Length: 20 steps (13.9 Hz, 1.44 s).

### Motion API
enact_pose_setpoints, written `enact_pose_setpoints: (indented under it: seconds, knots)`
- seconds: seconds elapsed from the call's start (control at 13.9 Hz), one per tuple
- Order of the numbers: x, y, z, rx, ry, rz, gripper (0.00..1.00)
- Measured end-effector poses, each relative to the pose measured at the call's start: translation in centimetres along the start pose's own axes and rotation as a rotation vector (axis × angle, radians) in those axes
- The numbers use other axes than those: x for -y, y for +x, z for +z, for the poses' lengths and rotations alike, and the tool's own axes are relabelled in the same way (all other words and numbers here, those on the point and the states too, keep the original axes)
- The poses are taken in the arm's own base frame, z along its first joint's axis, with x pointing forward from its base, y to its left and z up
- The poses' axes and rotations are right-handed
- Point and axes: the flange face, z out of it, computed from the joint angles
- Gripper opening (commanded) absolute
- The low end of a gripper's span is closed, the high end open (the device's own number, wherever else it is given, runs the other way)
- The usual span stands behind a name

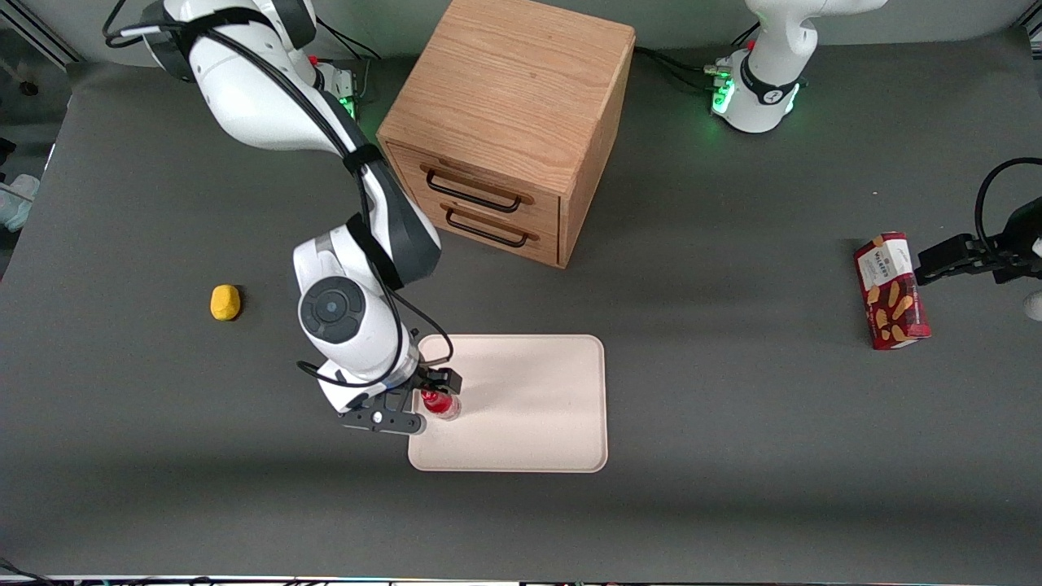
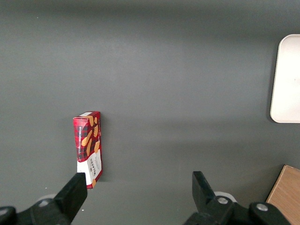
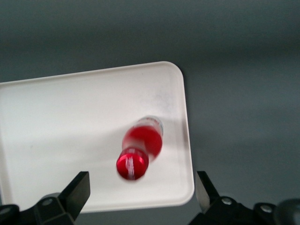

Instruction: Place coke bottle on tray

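Observation:
The small red coke bottle (image 1: 440, 404) (image 3: 142, 147) stands upright on the pale beige tray (image 1: 529, 407) (image 3: 70, 122), close to the tray's edge toward the working arm's end. It is about midway along that edge. My right gripper (image 1: 423, 400) (image 3: 142, 190) hovers directly over the bottle and is open. Its black fingers (image 3: 78, 188) stand wide apart on either side of the red cap without touching it. In the front view the gripper covers part of the bottle.
A wooden drawer cabinet (image 1: 509, 130) stands farther from the front camera than the tray. A small yellow object (image 1: 225, 302) lies toward the working arm's end. A red biscuit box (image 1: 891, 290) (image 2: 89, 147) lies toward the parked arm's end.

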Motion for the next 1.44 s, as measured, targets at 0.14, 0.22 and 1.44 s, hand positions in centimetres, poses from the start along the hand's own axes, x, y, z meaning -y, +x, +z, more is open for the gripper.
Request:
enact_pose_setpoints:
  seconds: [0.14,0.22,1.44]
  knots:
    - [-0.4,-0.9,-4.2,0.020,-0.004,-0.001,1.00]
    - [-0.7,-1.4,-6.2,0.031,-0.006,-0.003,1.00]
    - [-20.1,-8.6,-26.7,0.153,0.010,-0.071,1.00]
